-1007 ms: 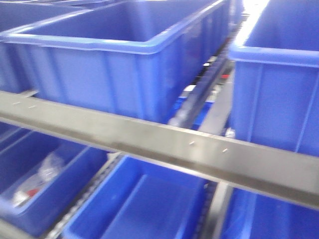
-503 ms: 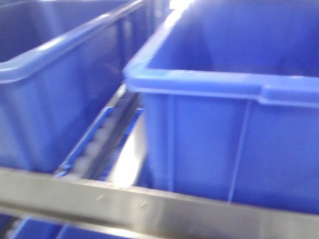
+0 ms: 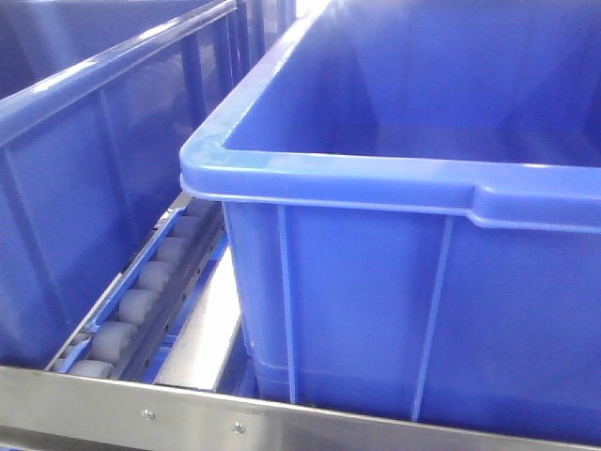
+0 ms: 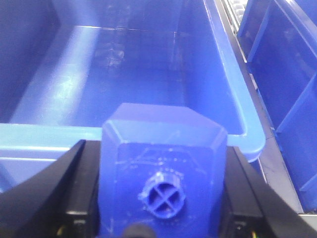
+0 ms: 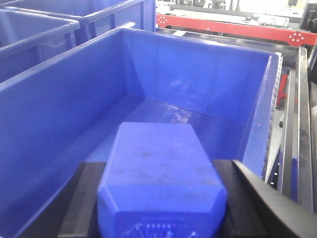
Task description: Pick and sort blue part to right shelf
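Each wrist view shows a blue part clamped between black fingers. My left gripper (image 4: pixel 163 198) is shut on a blocky blue part (image 4: pixel 163 153) with a round cross-ribbed boss, held just over the near rim of a large blue bin (image 4: pixel 124 74). My right gripper (image 5: pixel 161 198) is shut on a similar blue part (image 5: pixel 161 168), held above the inside of another blue bin (image 5: pixel 188 79). The front view shows the right shelf: a steel front rail (image 3: pixel 188 409), a grey roller track (image 3: pixel 141 301) and a big blue bin (image 3: pixel 394 282). Neither gripper appears in the front view.
A second blue bin (image 3: pixel 75 169) stands left of the roller track. More blue bins (image 4: pixel 282 64) lie right of the left gripper's bin. Beyond the right gripper's bin are a red frame (image 5: pixel 228 27) and steel rails (image 5: pixel 302 124).
The front view has swung right and closer: the lower tier dropped out, the crossbar moved down to the bottom edge, and the right-hand bin and roller track now fill the frame, sharper than before.
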Controlling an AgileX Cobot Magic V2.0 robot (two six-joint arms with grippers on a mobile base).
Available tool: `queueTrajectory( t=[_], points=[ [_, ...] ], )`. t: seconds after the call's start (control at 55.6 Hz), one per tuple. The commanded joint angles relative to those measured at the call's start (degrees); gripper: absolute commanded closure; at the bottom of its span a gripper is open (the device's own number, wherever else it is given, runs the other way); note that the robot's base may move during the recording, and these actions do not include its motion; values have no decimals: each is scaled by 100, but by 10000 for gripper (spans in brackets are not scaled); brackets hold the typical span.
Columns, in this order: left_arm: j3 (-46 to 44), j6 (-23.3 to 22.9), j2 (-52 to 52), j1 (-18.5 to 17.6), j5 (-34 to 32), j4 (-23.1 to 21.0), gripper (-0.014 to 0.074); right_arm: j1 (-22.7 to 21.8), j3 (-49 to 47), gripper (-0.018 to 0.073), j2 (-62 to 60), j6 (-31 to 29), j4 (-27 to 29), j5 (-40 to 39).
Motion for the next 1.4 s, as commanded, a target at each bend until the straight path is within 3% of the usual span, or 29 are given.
queueTrajectory(
  t=[0.0, 0.791, 0.953, 1.097, 1.223, 1.385],
  points=[
    [-187, -45, 97, 15, -517, -79, 336, -6, -166, 437, 122, -46, -156, -508],
    [-187, -45, 97, 15, -564, -128, 336, -6, -166, 437, 122, -46, -156, -530],
    [-490, -45, 134, 15, -813, -81, 336, -6, -166, 437, 122, -46, -156, -530],
    [-1247, -45, 662, 15, -679, -17, 336, -6, -166, 437, 122, -46, -156, -514],
    [-2133, -45, 1719, 15, -90, 105, 336, -6, -166, 437, 122, -46, -156, -514],
    [-2844, -45, 3067, 15, -93, 353, 336, -6, -166, 437, 122, -46, -156, -475]
  ],
)
